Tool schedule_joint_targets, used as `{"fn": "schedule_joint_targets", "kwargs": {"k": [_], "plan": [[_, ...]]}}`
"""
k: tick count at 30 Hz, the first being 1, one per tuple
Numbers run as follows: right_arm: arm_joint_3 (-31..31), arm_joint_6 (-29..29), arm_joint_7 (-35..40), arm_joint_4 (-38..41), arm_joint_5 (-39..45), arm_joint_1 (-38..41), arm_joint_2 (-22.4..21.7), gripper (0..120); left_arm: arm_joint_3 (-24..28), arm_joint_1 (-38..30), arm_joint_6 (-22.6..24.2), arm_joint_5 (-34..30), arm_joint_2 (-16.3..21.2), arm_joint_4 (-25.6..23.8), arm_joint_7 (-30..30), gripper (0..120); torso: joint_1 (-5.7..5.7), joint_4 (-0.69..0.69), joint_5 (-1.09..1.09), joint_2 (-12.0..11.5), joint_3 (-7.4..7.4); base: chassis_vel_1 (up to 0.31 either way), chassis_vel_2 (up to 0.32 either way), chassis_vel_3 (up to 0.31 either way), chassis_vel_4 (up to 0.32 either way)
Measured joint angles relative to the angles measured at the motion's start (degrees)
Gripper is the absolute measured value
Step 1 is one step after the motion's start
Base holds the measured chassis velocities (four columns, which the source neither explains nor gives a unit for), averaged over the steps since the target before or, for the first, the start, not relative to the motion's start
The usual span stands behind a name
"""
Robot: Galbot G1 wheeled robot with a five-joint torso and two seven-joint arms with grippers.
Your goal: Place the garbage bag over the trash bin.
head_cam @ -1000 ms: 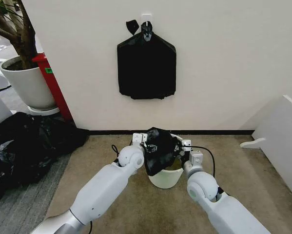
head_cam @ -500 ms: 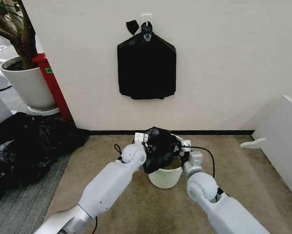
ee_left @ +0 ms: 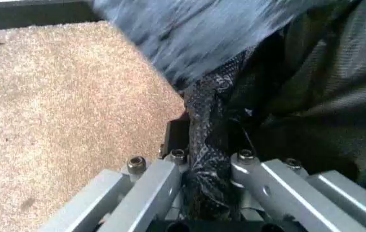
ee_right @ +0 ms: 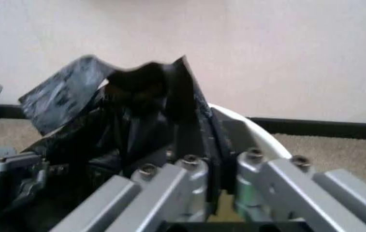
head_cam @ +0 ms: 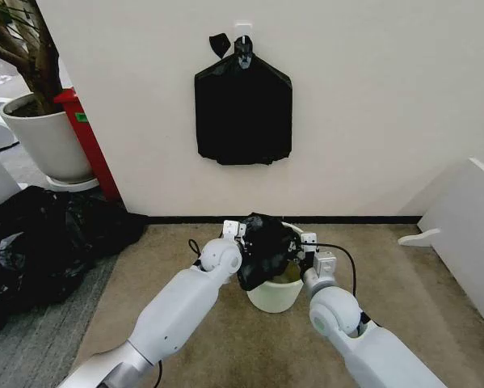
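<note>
Down on the tan carpet, close to the white wall, sits the trash bin (head_cam: pixel 274 295), a small cream bucket. I hold the garbage bag (head_cam: pixel 265 246) right over its top, so the bag's mouth can go down around the rim. My left gripper (head_cam: pixel 235 229) is on the left side of the bin, and its fingers (ee_left: pixel 163 181) are squeezed on a twisted strip of the black film. My right gripper (head_cam: pixel 306 240) is on the other side, and it pinches an edge of the bag too, just above the bin's rim (ee_right: pixel 250 125). I hold both sides to keep the thin bag spread. I think the bag is not yet pulled over the rim all the way around, because it bunches up on top.
</note>
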Motion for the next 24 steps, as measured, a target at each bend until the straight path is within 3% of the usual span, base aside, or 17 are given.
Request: {"fn": "schedule_joint_targets", "kwargs": {"k": [3, 7, 11, 14, 18, 22, 24], "plan": [[-0.11, 0.41, 0.35, 0.73, -1.17, -0.62, -0.34, 15, -0.53, 0.32, -1.63, -0.02, 1.25, -1.29, 0.96, 4, 0.00, -0.01, 0.01, 0.00, 0.01, 0.000, 0.000, 0.000, 0.000], [-0.17, 1.01, 0.32, 1.34, -2.26, -1.09, -0.66, 23, -0.85, 0.56, -2.60, 0.34, 2.17, -2.30, 2.01, 4, 0.00, -0.01, 0.01, 0.00, 0.01, 0.000, 0.000, 0.000, 0.000], [-0.93, 5.74, -1.90, 2.42, -10.17, -2.37, -1.92, 45, -2.83, 2.25, -7.03, 2.89, 6.18, -6.62, 6.98, 2, 0.00, 0.00, 0.03, 0.00, 0.01, 0.000, 0.000, 0.000, 0.000], [-1.56, 7.10, -3.17, 2.41, -12.65, -2.27, -2.19, 50, -3.77, 3.40, -8.53, 4.17, 7.77, -8.18, 8.73, 2, 0.00, 0.01, 0.02, 0.00, 0.01, 0.000, 0.000, 0.000, 0.000], [-2.61, 9.87, -7.76, 1.45, -20.19, -1.62, -2.93, 69, -5.12, 6.11, -13.51, 9.90, 11.66, -11.09, 13.40, 2, 0.00, 0.01, 0.01, 0.00, 0.00, 0.000, 0.000, 0.000, 0.000], [-2.47, 11.98, -11.72, 0.03, -25.96, -1.13, -3.30, 81, -5.41, 7.70, -17.62, 14.99, 13.53, -12.14, 17.01, 2, 0.00, 0.02, 0.02, 0.00, 0.00, 0.000, 0.000, 0.000, 0.000], [-2.36, 12.43, -14.02, -0.55, -28.83, -0.76, -3.69, 92, -5.49, 8.93, -21.10, 19.37, 14.64, -12.93, 19.74, 2, 0.00, 0.02, 0.02, 0.00, 0.00, 0.000, 0.000, 0.000, 0.000]]}}
